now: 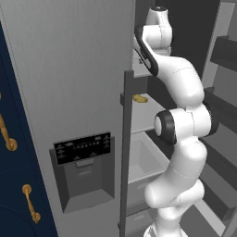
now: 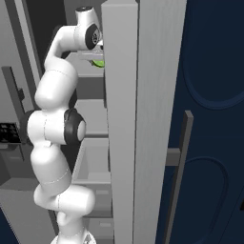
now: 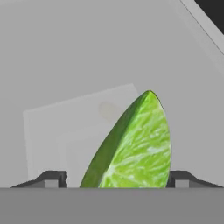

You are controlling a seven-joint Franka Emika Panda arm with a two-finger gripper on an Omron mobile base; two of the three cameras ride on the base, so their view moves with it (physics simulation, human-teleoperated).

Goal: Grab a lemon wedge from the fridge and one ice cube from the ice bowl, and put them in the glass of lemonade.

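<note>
The lemon wedge (image 3: pixel 135 144), yellow-green with a darker rind edge, lies on a pale shelf inside the fridge (image 1: pixel 69 69). It sits between my two dark fingertips (image 3: pixel 52 177). My gripper (image 3: pixel 117 177) is open around it: the right tip is close to the flesh side and the left tip stands a little off the rind. In the right base view the wedge (image 2: pixel 98 63) peeks out just under my hand, beside the edge of the fridge door (image 2: pixel 121 119). The arm reaches high into the open fridge. The ice bowl and the glass of lemonade are out of view.
A small yellow-brown food item (image 1: pixel 140 98) lies on a lower fridge shelf. Below it is a pale drawer (image 1: pixel 143 159). The closed fridge door carries a dark dispenser panel (image 1: pixel 83 147). Navy cabinets with gold handles (image 1: pixel 30 202) flank the fridge.
</note>
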